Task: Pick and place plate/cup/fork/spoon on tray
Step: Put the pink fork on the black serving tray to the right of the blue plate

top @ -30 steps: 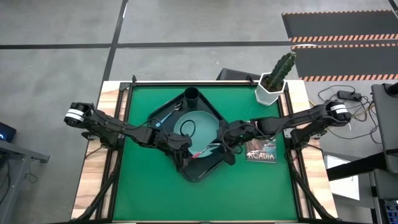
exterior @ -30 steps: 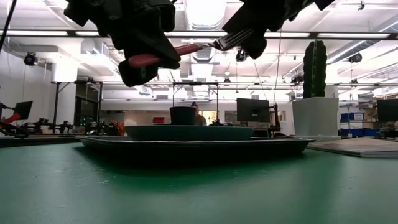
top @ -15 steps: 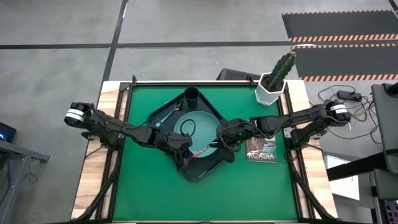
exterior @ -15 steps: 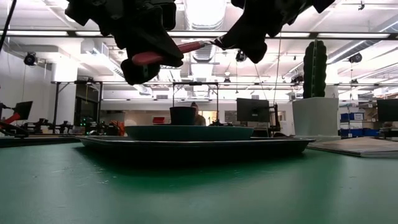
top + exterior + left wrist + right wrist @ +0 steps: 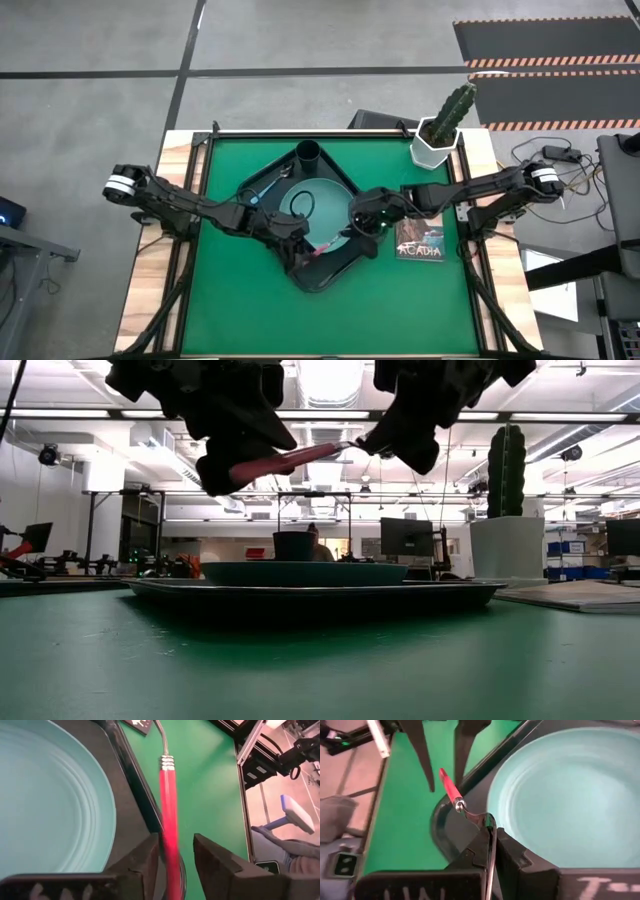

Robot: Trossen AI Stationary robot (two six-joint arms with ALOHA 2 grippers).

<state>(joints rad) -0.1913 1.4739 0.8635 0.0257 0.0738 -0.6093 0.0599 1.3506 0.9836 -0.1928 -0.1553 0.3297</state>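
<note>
As a second ago, the fork [image 5: 300, 456] is tipped, so its red handle end hangs lower than its metal head. It is up in the air over the tray [image 5: 335, 272], above the plate's front edge.

The right gripper [image 5: 490, 851] pinches the fork's metal head tight. The left gripper [image 5: 176, 852] has its fingers [image 5: 142, 855] a little apart, one on each side of the red handle. I cannot tell if they touch it.

The plate [image 5: 322, 205] lies in the middle of the tray. The cup [image 5: 307, 153] stands in the tray's back corner, and the spoon [image 5: 268, 187] lies in the tray beside the plate.

If the right gripper lets go before the left one squeezes, the fork could drop. It might bang the plate's edge and bounce onto the green mat [image 5: 240, 310].
</note>
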